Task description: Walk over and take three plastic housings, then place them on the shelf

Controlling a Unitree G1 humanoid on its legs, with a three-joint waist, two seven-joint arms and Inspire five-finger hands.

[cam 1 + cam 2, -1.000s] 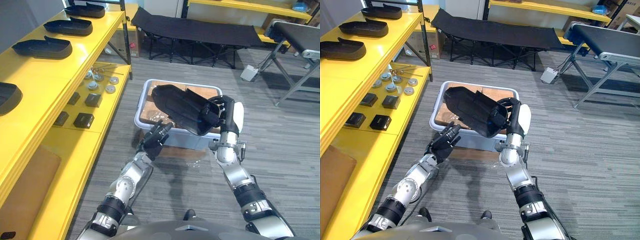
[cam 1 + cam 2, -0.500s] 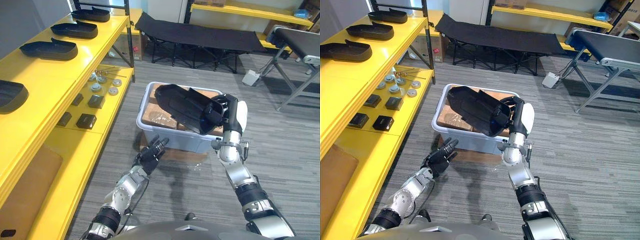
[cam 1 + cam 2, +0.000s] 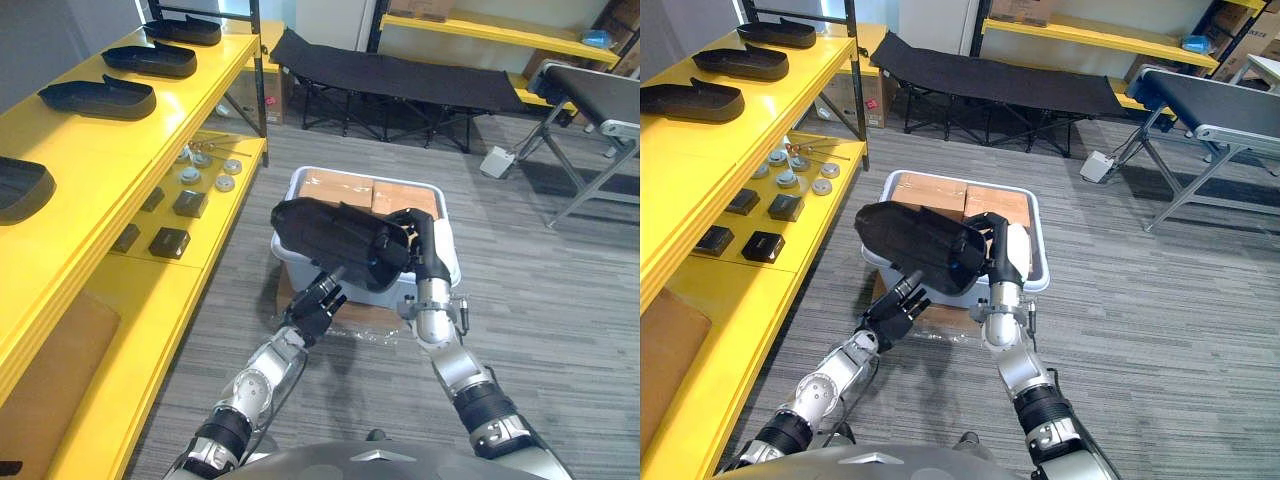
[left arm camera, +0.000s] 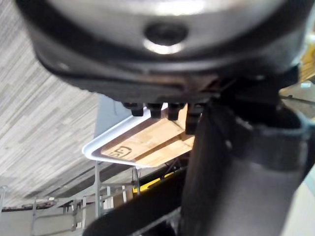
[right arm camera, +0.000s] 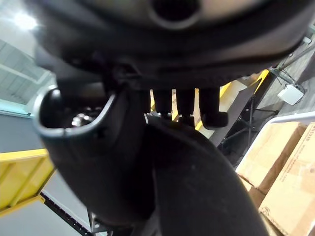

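Note:
A large black plastic housing (image 3: pixel 335 235) hangs over the near rim of a white bin (image 3: pixel 452 268). My right hand (image 3: pixel 425 248) is shut on its right end, and its fingers (image 5: pixel 187 105) curl over the dark shell (image 5: pixel 202 177). My left hand (image 3: pixel 315 300) reaches up under the housing's left part with straight fingers (image 4: pixel 157 110), open, at its underside. Several more black housings (image 3: pixel 95 97) lie in a row on the yellow shelf (image 3: pixel 120 150) at the left.
The bin holds cardboard boxes (image 3: pixel 345 190). Small metal parts and black blocks (image 3: pixel 187 203) sit on the lower shelf level. A black folding cot (image 3: pixel 400 70) stands at the back and a conveyor frame (image 3: pixel 590 110) at the right.
The housing has swung left and down in my right hand, now over the bin's near rim. My left hand has sunk slightly and is now at its underside.

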